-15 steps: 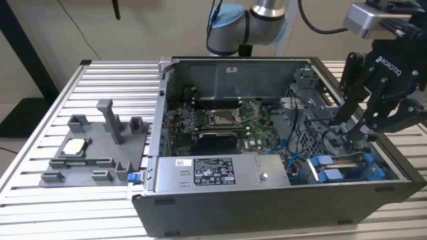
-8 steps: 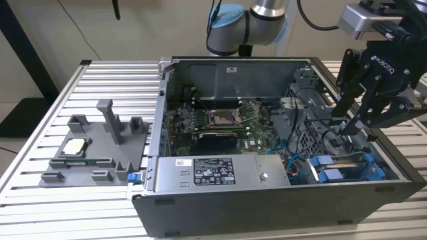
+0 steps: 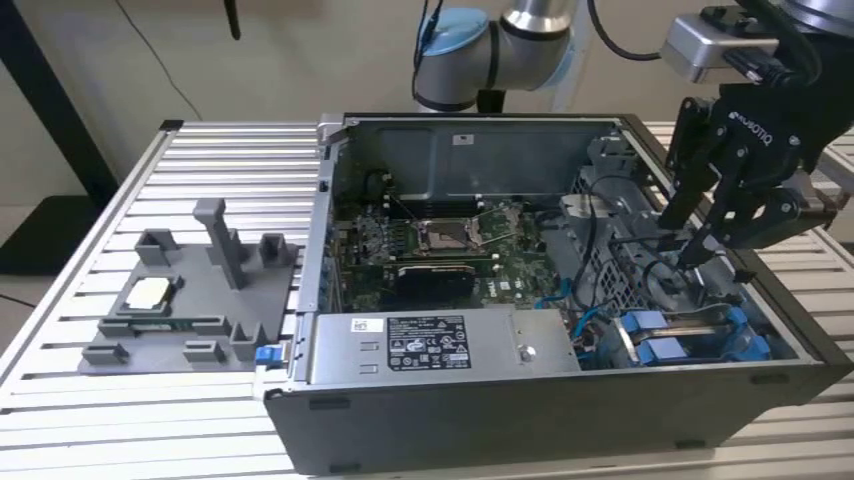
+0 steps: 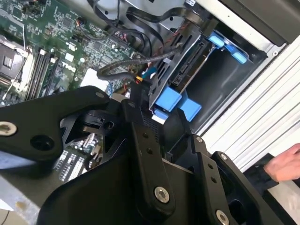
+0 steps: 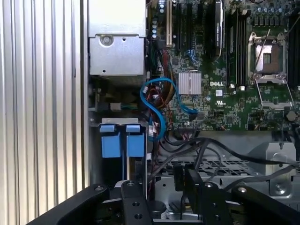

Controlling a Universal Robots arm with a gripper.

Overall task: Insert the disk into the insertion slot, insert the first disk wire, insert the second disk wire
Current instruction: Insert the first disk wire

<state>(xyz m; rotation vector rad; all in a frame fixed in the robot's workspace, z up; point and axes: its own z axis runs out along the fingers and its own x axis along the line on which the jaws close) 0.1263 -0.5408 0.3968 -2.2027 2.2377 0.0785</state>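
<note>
Blue plastic marks the disk [image 3: 657, 340] in the exterior view. It appears seated in the drive bay at the near corner of the computer case [image 3: 534, 420], on the exterior view's right. Its long axis runs along the near wall, and its tabbed end faces the exterior view's left, toward the power-supply box [image 3: 441, 345]. The gripper [image 3: 697, 255] hangs just beyond the bay, reaching down among black cables with its fingers partly open. In the second wrist view the gripper [image 4: 140, 98] is just beside the carrier's blue tabs, and the disk [image 4: 187, 70] stands on edge, running away from it. In the first wrist view the gripper [image 5: 185, 180] is open and pinches no disk wire. Seating the plug well likely calls for squaring it to the disk's tabbed end, pushing straight along the long axis, and keeping slack cables from snagging.
</note>
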